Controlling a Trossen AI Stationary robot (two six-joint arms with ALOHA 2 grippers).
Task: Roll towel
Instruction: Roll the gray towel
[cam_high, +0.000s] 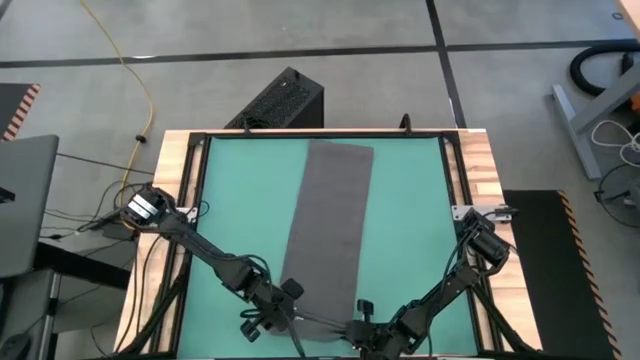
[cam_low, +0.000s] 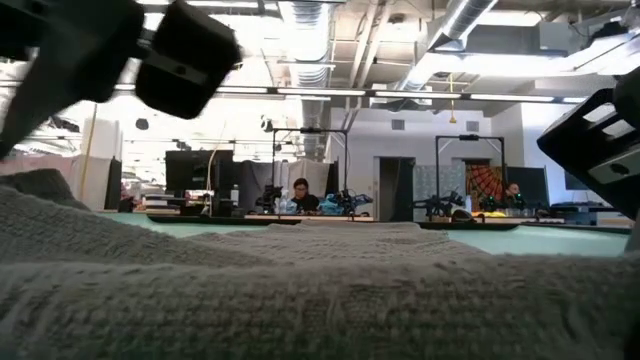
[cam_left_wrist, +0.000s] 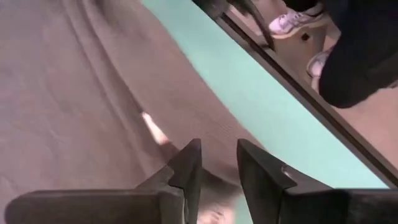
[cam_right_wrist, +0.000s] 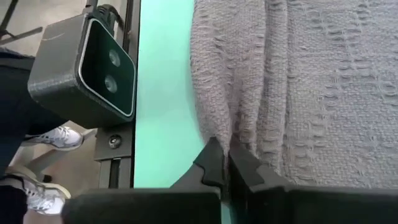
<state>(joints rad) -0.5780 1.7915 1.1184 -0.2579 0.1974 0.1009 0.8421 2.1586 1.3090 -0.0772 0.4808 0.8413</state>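
1. The right gripper (cam_right_wrist: 225, 163) has its two dark fingers pressed together on a pinch of the towel (cam_right_wrist: 298, 87). In the right wrist view the cloth rises into a small ridge that goes between the fingertips, at the lower centre of the frame.

2. The left gripper (cam_left_wrist: 217, 163) has its jaws a little apart. In the left wrist view a narrow gap shows between the fingers, at the lower centre, and the towel's edge lies just under them. I cannot see that it holds any cloth.

3. In the high view both grippers are at the bottom centre of the frame, the left gripper (cam_high: 283, 303) at the lower left corner of the towel (cam_high: 330, 220) and the right gripper (cam_high: 362, 322) at the lower right corner.

4. The towel lies flat as one long grey strip on the green mat (cam_high: 230, 200), from the top centre of the frame down to the bottom centre. No roll is visible yet, so I judge the task is at its very beginning.

5. A small pale patch (cam_left_wrist: 154, 129), perhaps the tag, shows on the cloth near the left fingers.

6. What could go wrong, as I judge it:
   - Only one corner seems gripped. If the right side turns over alone, the roll may start crooked and become a cone.
   - The right pinch takes little cloth, so it may slip out when the fold begins.
   - The soft cloth may bunch at the edge instead of rolling, if the grippers push forward too low.
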